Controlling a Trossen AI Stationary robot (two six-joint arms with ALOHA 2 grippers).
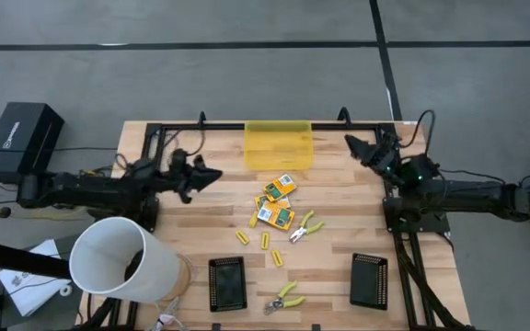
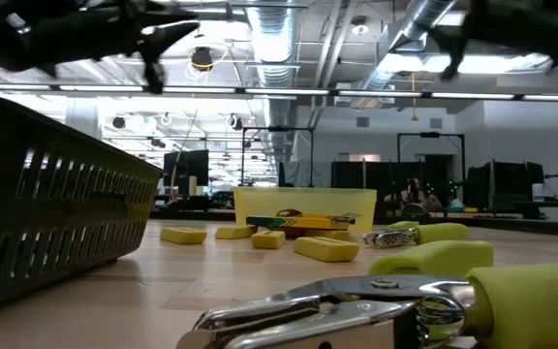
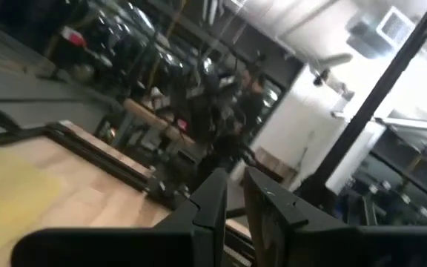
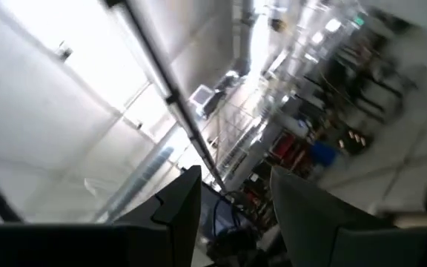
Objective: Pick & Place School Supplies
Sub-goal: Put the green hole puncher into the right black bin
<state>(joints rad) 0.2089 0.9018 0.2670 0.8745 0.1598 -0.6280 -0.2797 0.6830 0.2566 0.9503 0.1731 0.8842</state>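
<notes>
Currently, the left gripper (image 1: 212, 175) hovers above the wooden slatted table (image 1: 339, 230) at about 9 o'clock from table centre; its fingers (image 3: 213, 204) stand narrowly parted and hold nothing. The right gripper (image 1: 355, 147) hovers near the 2 o'clock corner, fingers (image 4: 184, 200) moderately spread, also empty.

The translucent yellow rectangular bin (image 1: 278, 145) sits at the 12 o'clock edge. Just below it, near centre, lie the small flat yellow-and-green printed boxes (image 1: 275, 202), clustered and partly overlapping. At 3 o'clock from the boxes lies one metal hand tool with yellow-green handles (image 1: 305, 226). At 6 o'clock from the boxes lie the short yellow sticks (image 1: 265, 242), apparently four, though the high view is too coarse to be certain. A second yellow-green-handled tool (image 1: 285, 297) rests at the 6 o'clock edge, between two black rectangular trays (image 1: 227, 282). A white cylindrical bucket (image 1: 118, 257) stands at 8 o'clock.
</notes>
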